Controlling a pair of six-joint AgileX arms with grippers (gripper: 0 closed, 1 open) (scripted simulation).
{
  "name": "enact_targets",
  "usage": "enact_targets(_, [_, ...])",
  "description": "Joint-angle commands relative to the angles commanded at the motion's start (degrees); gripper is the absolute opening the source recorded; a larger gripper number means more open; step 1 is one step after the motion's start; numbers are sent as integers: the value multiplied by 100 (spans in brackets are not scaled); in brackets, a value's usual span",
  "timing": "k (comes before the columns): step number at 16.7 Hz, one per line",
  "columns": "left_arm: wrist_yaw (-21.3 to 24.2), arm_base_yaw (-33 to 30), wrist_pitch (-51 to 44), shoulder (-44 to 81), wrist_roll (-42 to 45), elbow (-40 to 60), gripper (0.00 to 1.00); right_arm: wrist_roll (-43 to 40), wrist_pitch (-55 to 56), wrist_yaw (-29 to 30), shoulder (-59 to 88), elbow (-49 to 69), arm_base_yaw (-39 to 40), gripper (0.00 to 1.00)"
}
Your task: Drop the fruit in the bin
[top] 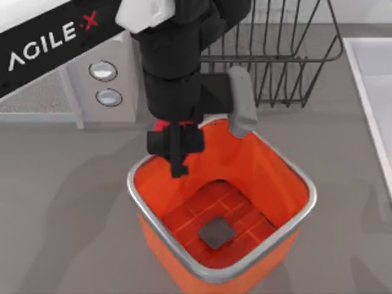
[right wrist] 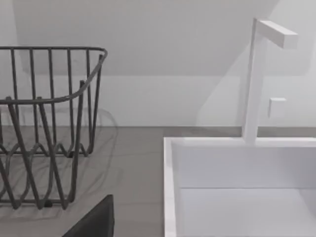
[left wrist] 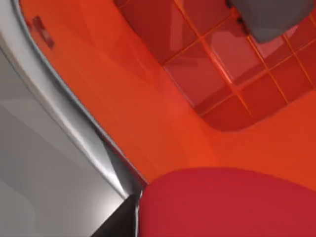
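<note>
Fruit (left wrist: 232, 202) sits pinched in your left gripper (top: 176, 142), just over the far rim of the bin (top: 153, 211); a grey pad (top: 215, 231) lies on its floor.

The top camera is looking steeply down at the counter (top: 67, 202) from above, framing the bin (top: 288, 177) near the centre and the wire rack (top: 288, 61) along the far edge. The left wrist camera is sitting very close over the bin (left wrist: 163, 118), facing down its inner wall to the gridded floor and dark pad (left wrist: 276, 17), which the top view (top: 215, 233) is also showing. The right wrist camera is looking level across the counter at the wire rack (right wrist: 44, 128) and white sink (right wrist: 237, 182), both shared with the top view.
</note>
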Motion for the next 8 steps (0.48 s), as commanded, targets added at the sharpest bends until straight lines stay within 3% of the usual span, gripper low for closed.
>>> enact_targets(3, [32, -603, -76, 257, -110, 399, 0, 0, 0, 0, 0, 0, 0, 100])
enact_targets(8, [-17, -654, -85, 251, -92, 453, 0, 0, 0, 0, 0, 0, 0, 100])
